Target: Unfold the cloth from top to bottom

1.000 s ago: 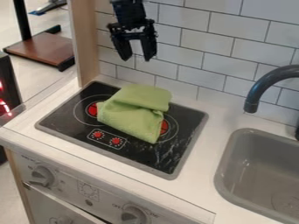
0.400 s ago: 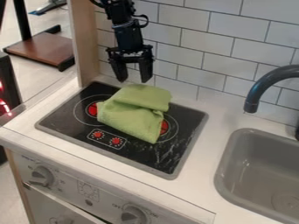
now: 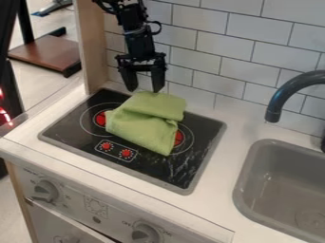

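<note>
Jaws spread apart and pointing down, the gripper [image 3: 145,89] hangs by the far edge of the green cloth [image 3: 141,131], which lies folded and rumpled on the hob [image 3: 158,172], partly hiding its red rings. Behind rises the tiled wall [image 3: 219,52], with the wooden panel [image 3: 94,45] bounding the hob's far left corner. Farther right, the tap [image 3: 283,95] curves near the sink [image 3: 254,190], well apart from the cloth.
</note>
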Available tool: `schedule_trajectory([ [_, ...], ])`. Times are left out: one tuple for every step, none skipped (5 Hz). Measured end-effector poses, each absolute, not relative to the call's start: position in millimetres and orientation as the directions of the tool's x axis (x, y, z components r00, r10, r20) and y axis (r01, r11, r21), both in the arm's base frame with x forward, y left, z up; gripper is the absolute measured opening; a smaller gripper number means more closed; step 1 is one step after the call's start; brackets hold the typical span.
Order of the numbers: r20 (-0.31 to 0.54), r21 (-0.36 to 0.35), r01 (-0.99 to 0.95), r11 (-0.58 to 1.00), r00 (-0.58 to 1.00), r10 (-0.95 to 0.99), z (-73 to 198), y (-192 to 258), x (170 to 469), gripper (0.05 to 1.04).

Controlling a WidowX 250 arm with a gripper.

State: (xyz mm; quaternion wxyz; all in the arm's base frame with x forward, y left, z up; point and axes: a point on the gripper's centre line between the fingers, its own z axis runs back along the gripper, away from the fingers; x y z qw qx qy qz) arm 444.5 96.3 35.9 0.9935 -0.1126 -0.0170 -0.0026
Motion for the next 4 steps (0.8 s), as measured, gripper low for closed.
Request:
schedule_trajectory([
  [0.006, -0.233, 0.022, 0.972, 1.000, -0.021, 24.4, 95.5, 443.9, 0.945],
  [0.018, -0.246, 0.037, 0.968, 0.999, -0.034, 23.9, 93.3, 445.3, 0.645],
  [0.028, -0.243, 0.040, 0.969, 0.999, -0.034, 14.2, 92.1, 444.2, 0.369],
  [0.025, -0.247, 0.039, 0.968, 0.999, -0.034, 10.3, 92.0, 442.7, 0.171],
])
